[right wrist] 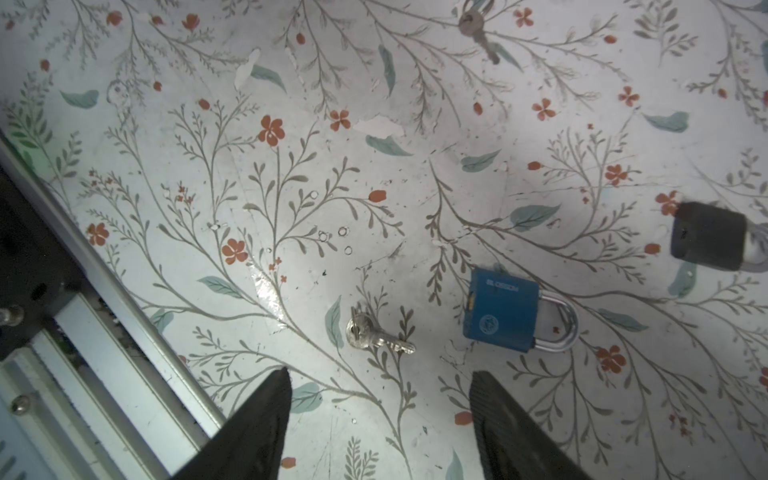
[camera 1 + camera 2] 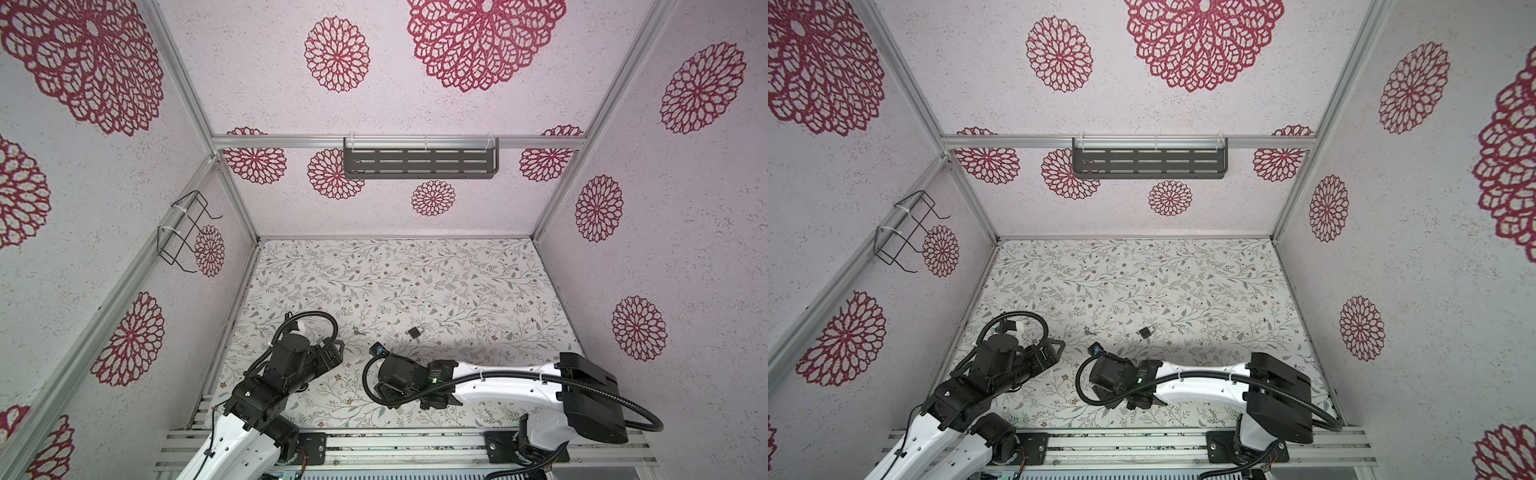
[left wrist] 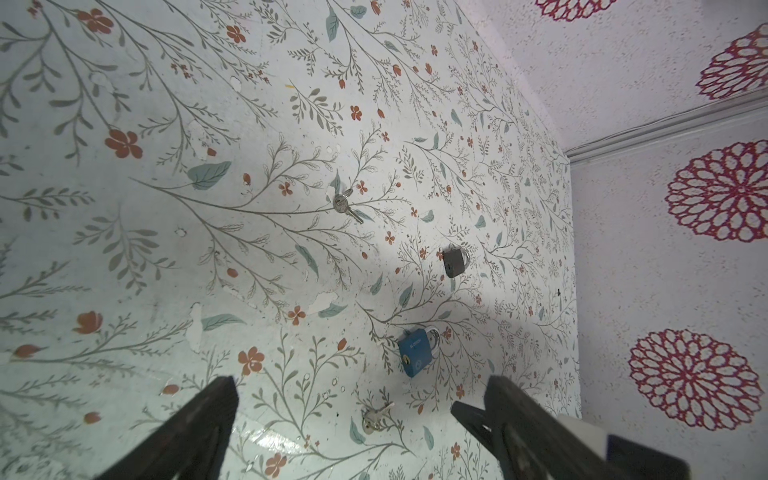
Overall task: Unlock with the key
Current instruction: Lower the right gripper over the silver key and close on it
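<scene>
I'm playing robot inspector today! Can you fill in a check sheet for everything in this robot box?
Surface: flowery leaf-print tabletop, scuffed and peeling in spots.
Job's things: blue metal padlock lying flat, shackle looks shut; dark grey padlock lying apart from it; one small silver key beside the blue padlock, a second silver key farther off; neither is in a lock.
Clutter: nothing seen.
Grippers: left gripper open, empty; right gripper open, empty, close to the first key.
Cables: black ribbed hoses loop along both arms, clear of the locks.
Surroundings: white walls with red flower prints; grey slotted shelf and black wire basket, both look empty.
</scene>
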{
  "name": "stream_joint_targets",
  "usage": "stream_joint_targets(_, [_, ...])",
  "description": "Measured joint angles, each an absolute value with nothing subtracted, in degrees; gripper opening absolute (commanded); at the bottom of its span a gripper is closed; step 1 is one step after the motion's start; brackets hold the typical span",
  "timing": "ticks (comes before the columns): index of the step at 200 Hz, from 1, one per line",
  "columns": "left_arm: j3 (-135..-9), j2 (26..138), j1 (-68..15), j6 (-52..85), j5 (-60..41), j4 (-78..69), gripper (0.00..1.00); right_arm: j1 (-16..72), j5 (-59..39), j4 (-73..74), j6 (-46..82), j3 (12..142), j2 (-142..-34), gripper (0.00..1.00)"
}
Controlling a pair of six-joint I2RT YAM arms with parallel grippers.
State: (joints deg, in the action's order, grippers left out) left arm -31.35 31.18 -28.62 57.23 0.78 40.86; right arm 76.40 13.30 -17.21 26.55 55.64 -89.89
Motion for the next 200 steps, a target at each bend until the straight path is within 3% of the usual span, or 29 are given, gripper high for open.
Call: stream_joint_targets(200, [-30.26, 27.31, -28.62, 56.12, 3.38, 42.48, 0.97, 76.31, 12.99, -13.23, 22.57, 58.41, -99.77, 0.3])
